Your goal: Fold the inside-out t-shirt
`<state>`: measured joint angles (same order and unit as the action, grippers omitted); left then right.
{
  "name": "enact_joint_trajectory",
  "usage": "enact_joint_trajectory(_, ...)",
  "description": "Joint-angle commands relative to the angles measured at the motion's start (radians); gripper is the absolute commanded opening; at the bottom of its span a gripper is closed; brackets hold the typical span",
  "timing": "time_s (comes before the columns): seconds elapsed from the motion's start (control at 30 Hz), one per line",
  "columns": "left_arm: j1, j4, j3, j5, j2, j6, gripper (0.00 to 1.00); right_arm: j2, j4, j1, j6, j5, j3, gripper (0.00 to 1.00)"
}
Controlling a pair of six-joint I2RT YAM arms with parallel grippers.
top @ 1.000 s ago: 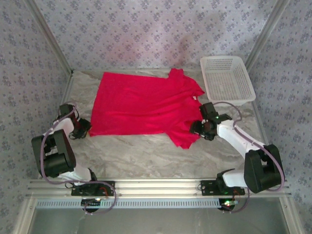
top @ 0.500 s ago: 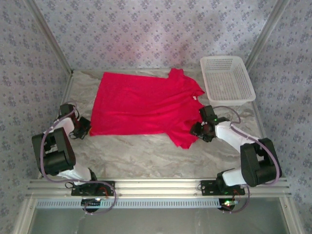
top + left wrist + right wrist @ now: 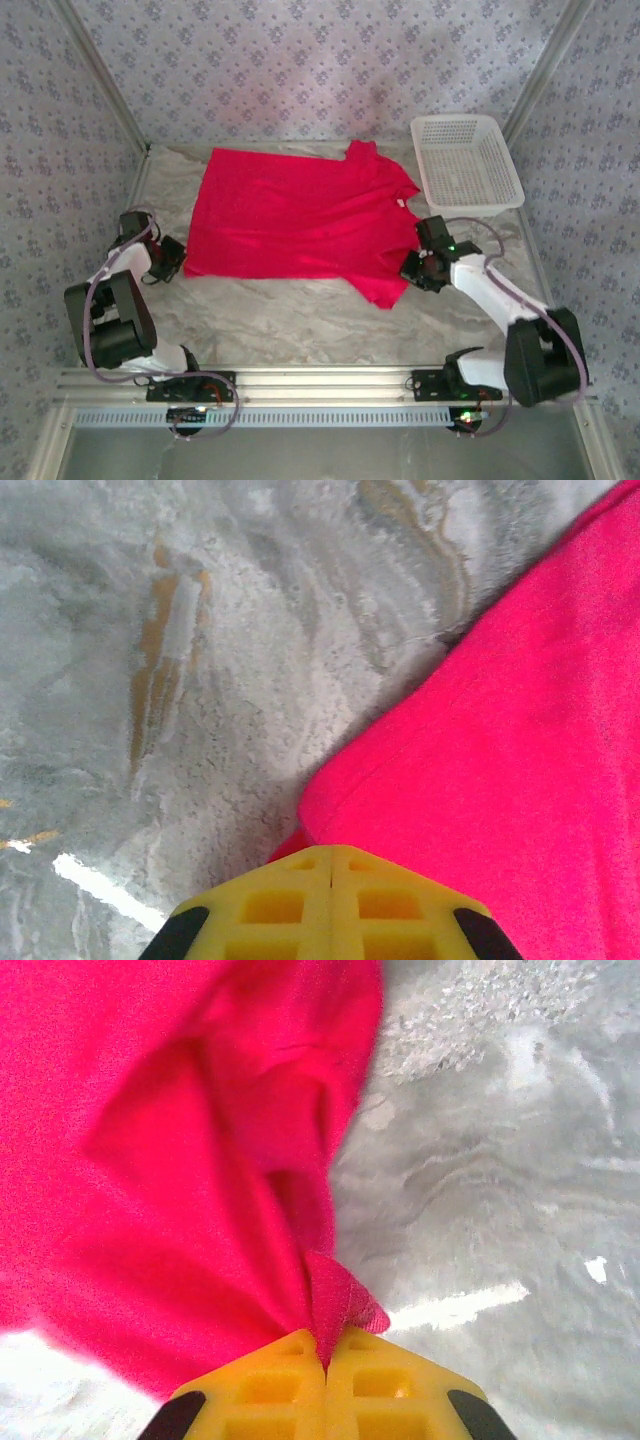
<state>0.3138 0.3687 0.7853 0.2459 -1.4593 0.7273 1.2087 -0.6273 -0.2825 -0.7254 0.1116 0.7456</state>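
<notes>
Red t-shirt (image 3: 290, 210) lay spread flat on the grey marbled table (image 3: 300, 310), taking up most of the middle and far part of it. Its hem faced the left side and its neck and sleeves faced the right, with a small white tag (image 3: 400, 203) showing near the collar. One sleeve pointed toward the far edge and the other toward the near edge. A white mesh basket (image 3: 465, 165) sat at the far right corner, just beside the shirt's shoulder but apart from it.

The left gripper (image 3: 172, 258) sat low at the near-left corner of the hem. In the left wrist view its yellow fingers (image 3: 270, 905) were pressed together over that corner of the t-shirt (image 3: 500, 760), with a sliver of red cloth poking out beside them, and bare table (image 3: 200, 630) lay beyond.

The right gripper (image 3: 410, 268) was at the near sleeve. In the right wrist view its fingers (image 3: 385, 1385) were clamped shut on a bunched fold of the t-shirt (image 3: 180, 1160), and the cloth rose in creases away from the pinch.
</notes>
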Motion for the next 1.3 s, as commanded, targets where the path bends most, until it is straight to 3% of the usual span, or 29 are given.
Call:
enact_joint_trajectory(0.0, -0.017, 0.033, 0.017, 0.015, 0.055, 0.009, 0.00, -0.111, -0.205, 0.005, -0.008, 0.070, 0.031, 0.00)
enact_joint_trajectory(0.13, -0.028, 0.062, 0.016, 0.015, 0.098, 0.000, 0.00, -0.212, -0.298, 0.003, -0.060, 0.144, 0.009, 0.00)
enact_joint_trajectory(0.4, -0.028, 0.156, 0.002, 0.007, 0.220, -0.038, 0.00, -0.421, -0.478, -0.013, -0.167, 0.179, -0.045, 0.00)
enact_joint_trajectory(0.6, -0.029, 0.160, -0.088, 0.021, 0.290, -0.040, 0.01, -0.488, -0.434, -0.120, -0.286, 0.196, -0.181, 0.00)
enact_joint_trajectory(0.63, -0.030, 0.154, -0.104, 0.026, 0.291, -0.039, 0.04, -0.483, -0.420, -0.141, -0.300, 0.191, -0.195, 0.02)
enact_joint_trajectory(0.73, -0.030, 0.146, -0.124, 0.029, 0.287, -0.042, 0.19, -0.447, -0.405, -0.177, -0.294, 0.141, -0.158, 0.35)
enact_joint_trajectory(0.87, -0.064, 0.186, -0.027, -0.049, 0.292, -0.079, 0.26, -0.351, -0.434, -0.182, -0.200, -0.020, 0.042, 0.54)
enact_joint_trajectory(1.03, -0.231, 0.146, 0.185, -0.130, 0.188, -0.086, 0.31, -0.106, -0.228, -0.180, -0.067, -0.121, 0.242, 0.55)
enact_joint_trajectory(1.13, -0.319, 0.070, 0.328, -0.055, -0.003, -0.082, 0.33, 0.136, -0.071, -0.152, -0.004, -0.150, 0.367, 0.54)
enact_joint_trajectory(1.27, -0.343, -0.015, 0.514, 0.055, -0.303, -0.059, 0.32, 0.506, 0.021, -0.106, 0.051, -0.202, 0.626, 0.48)
